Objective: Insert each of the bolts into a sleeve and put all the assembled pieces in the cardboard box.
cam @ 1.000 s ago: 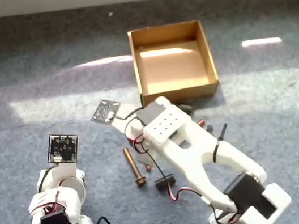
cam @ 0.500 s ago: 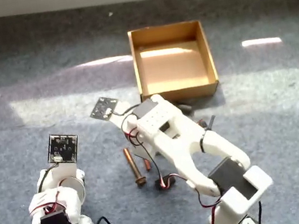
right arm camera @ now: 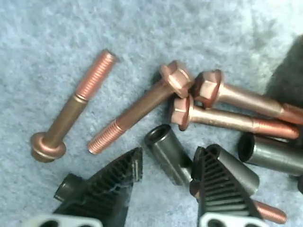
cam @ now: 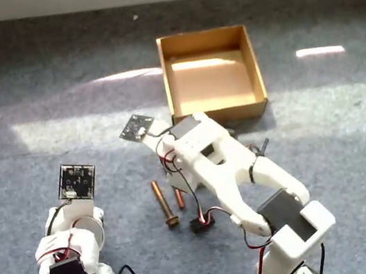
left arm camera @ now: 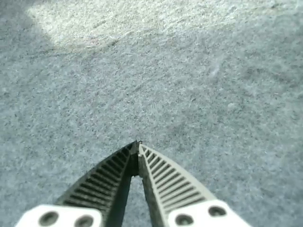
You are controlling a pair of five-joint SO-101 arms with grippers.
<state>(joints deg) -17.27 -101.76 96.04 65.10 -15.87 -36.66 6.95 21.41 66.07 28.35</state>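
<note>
Sleeve (right arm camera: 166,152) sits inside released right end effector (right arm camera: 168,156); left end effector (left arm camera: 138,144) clenched, empty, over carpet (left arm camera: 156,71).

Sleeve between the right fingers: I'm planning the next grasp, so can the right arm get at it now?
Probably yes: the right gripper is open with the sleeve lying between its fingers, nothing covering it.
</note>
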